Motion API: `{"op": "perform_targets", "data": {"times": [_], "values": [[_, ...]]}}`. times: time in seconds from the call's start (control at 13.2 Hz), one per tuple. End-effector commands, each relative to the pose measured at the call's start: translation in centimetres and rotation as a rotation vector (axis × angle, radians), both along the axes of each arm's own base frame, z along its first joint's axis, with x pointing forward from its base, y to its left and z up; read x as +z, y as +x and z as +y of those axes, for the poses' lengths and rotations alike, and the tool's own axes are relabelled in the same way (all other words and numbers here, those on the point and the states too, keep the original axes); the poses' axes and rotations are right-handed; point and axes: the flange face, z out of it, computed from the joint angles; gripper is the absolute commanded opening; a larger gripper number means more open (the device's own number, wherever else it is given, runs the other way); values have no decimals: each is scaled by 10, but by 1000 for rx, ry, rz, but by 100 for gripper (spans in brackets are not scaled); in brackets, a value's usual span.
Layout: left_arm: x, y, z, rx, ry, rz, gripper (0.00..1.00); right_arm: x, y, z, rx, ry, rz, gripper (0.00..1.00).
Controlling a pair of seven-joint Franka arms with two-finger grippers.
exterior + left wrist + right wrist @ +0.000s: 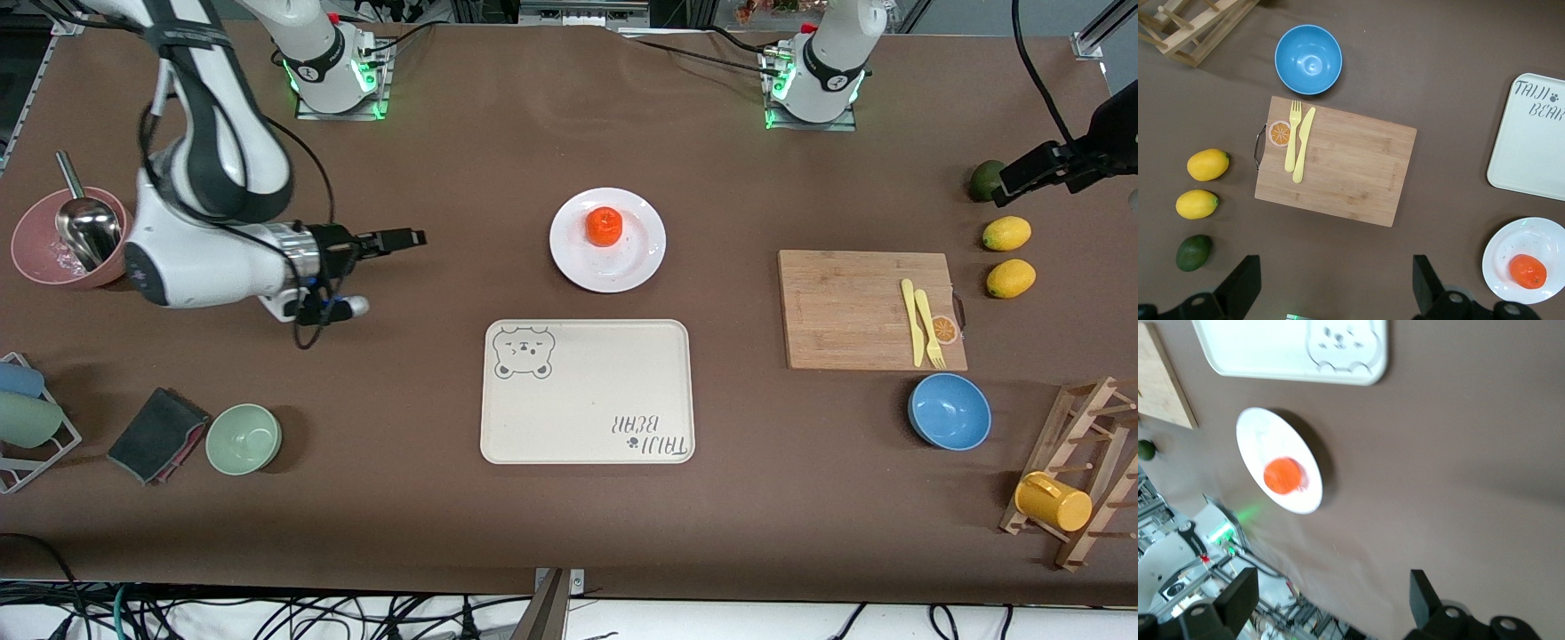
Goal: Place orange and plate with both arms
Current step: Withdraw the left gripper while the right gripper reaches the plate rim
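The orange (605,227) sits on the plate (637,265), off-centre toward the robots' bases, and the plate lies on the table (498,160) just farther from the front camera than the bear-printed tray (587,391). The right hand (411,237) hangs empty with fingers wide, over bare table toward the right arm's end from the plate, pointing at it. The left hand (1022,175), also wide and empty, is above the green fruit (985,180), well apart from the plate. The right hand looks nearer
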Motion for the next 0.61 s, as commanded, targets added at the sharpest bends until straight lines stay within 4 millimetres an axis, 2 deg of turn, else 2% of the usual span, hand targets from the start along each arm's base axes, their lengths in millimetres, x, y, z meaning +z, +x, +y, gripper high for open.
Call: {"op": "perform_targets", "data": {"times": [0.0,0.23,0.46,0.53], "values": [[3,2,9,-7,24,1,100,-36,-26,44,-7,65,-104,100],[2,3,11,-3,26,-5,100,-70,-50,86,-75,165,-187,100],[-1,7,4,-15,27,3,100,-106,-74,128,-111,178,-277,100],[0,7,5,-12,26,1,100,-120,-81,135,-122,176,-298,100]]}}
